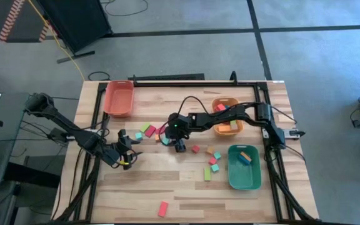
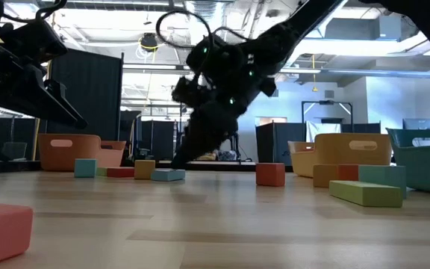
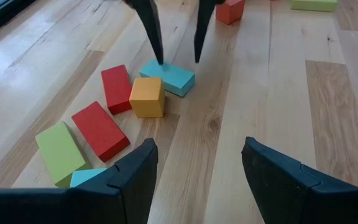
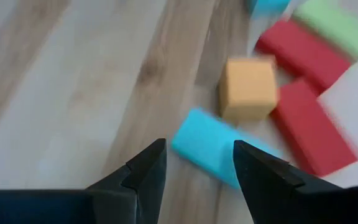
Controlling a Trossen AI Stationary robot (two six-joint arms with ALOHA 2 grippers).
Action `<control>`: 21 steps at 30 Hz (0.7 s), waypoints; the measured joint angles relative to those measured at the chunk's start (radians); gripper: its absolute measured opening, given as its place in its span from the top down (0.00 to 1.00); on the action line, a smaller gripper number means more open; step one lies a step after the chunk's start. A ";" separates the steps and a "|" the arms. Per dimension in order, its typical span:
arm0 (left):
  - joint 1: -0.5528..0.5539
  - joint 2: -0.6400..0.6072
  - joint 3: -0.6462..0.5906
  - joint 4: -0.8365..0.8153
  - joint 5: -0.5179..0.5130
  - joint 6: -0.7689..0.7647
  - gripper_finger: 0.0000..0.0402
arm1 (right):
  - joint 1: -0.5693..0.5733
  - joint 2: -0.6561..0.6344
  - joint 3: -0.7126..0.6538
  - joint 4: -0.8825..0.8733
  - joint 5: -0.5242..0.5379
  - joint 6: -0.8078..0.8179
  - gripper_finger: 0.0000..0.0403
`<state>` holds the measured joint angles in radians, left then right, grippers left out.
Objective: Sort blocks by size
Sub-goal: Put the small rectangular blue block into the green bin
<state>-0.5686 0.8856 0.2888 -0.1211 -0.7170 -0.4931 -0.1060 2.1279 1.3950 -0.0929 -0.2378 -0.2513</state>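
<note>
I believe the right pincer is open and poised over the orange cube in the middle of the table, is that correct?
Not quite: the open right pincer is poised over the teal block, not the orange cube beside it. The right wrist view shows this; the left wrist view agrees.

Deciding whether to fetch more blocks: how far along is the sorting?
Early. Done: a few blocks sit in the orange tray and the green tray. In hand: the right gripper, open, hangs over a teal block. Left: many loose blocks; the red-orange tray looks empty; the left gripper waits.
</note>
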 joint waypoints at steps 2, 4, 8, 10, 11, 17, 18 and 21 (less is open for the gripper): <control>0.000 0.000 0.000 0.001 0.000 0.002 0.44 | 0.001 0.018 0.000 0.019 0.000 0.016 0.47; 0.000 0.000 0.000 -0.001 0.000 0.001 0.44 | 0.002 0.026 0.001 0.020 0.000 0.023 0.47; -0.002 0.000 0.000 -0.001 0.002 -0.001 0.44 | 0.003 0.027 0.001 -0.009 0.000 0.070 0.47; -0.003 0.000 0.000 -0.002 0.003 0.000 0.44 | 0.008 0.014 0.001 -0.056 0.001 0.084 0.47; -0.003 0.000 0.000 -0.002 0.003 0.000 0.44 | 0.013 0.005 0.001 -0.084 0.001 0.089 0.47; -0.004 0.000 0.000 -0.002 0.004 0.018 0.44 | 0.053 -0.050 -0.001 -0.227 0.003 0.130 0.47; -0.004 0.000 0.000 -0.002 0.004 0.022 0.44 | 0.061 -0.058 -0.001 -0.245 0.003 0.140 0.47; -0.004 0.000 0.000 -0.002 0.004 0.030 0.44 | 0.080 -0.077 -0.003 -0.291 0.006 0.166 0.47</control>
<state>-0.5724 0.8853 0.2886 -0.1226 -0.7132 -0.4633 -0.0261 2.0506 1.3918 -0.3838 -0.2317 -0.0856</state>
